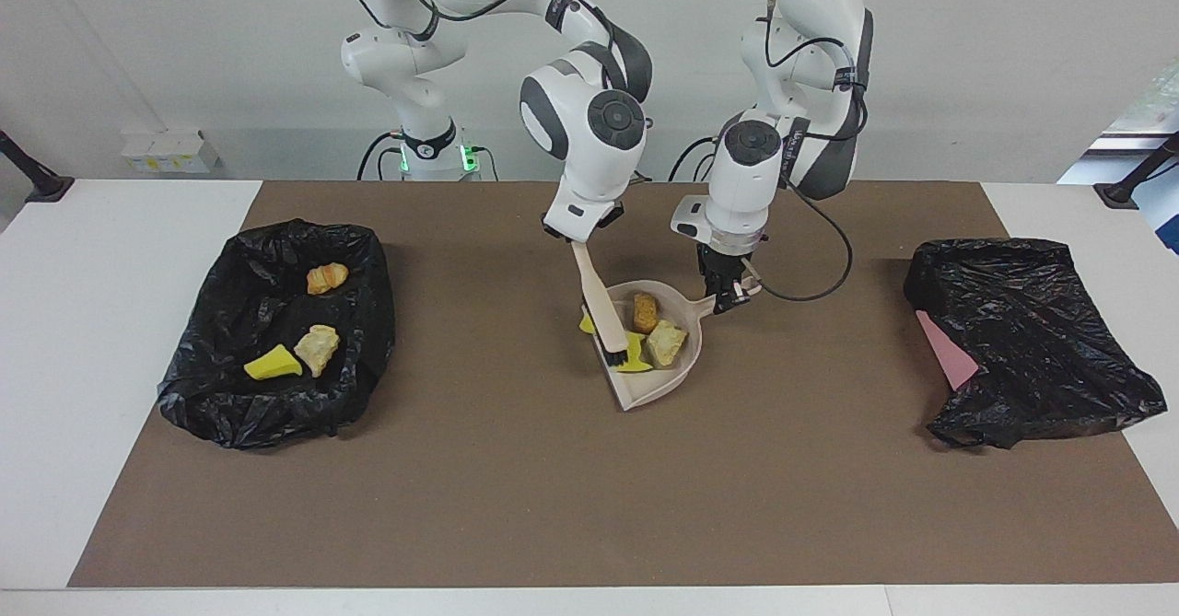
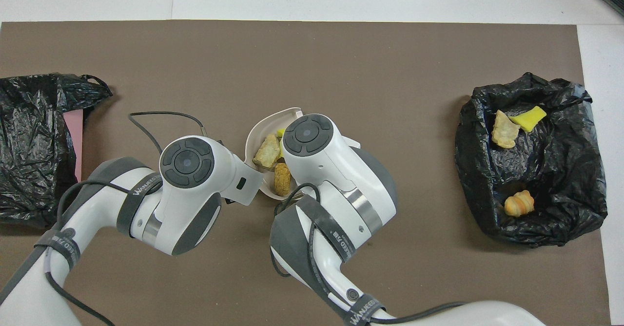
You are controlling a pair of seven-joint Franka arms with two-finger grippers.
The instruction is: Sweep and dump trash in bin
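Your right end effector (image 1: 588, 246) clenched on brush (image 1: 603, 312), bristles inside dustpan (image 1: 686, 358). Left end effector (image 1: 728, 292) grasping dustpan handle. Trash (image 1: 665, 342) in pan, mid-tabletop; more in bin (image 1: 364, 321). Risk: yellow piece (image 1: 586, 325) at pan rim spills if pan tilts.

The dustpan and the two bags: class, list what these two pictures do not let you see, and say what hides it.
- Right gripper: its grip on the brush is hidden under the wrist in the overhead view.
- Dustpan: yellow pieces partly hidden by the brush; the overhead view shows only a sliver.
- Left gripper at the dustpan's handle: covered by its arm in the overhead view.
- Bag with the pink sheet: its inside is hidden by folded plastic.
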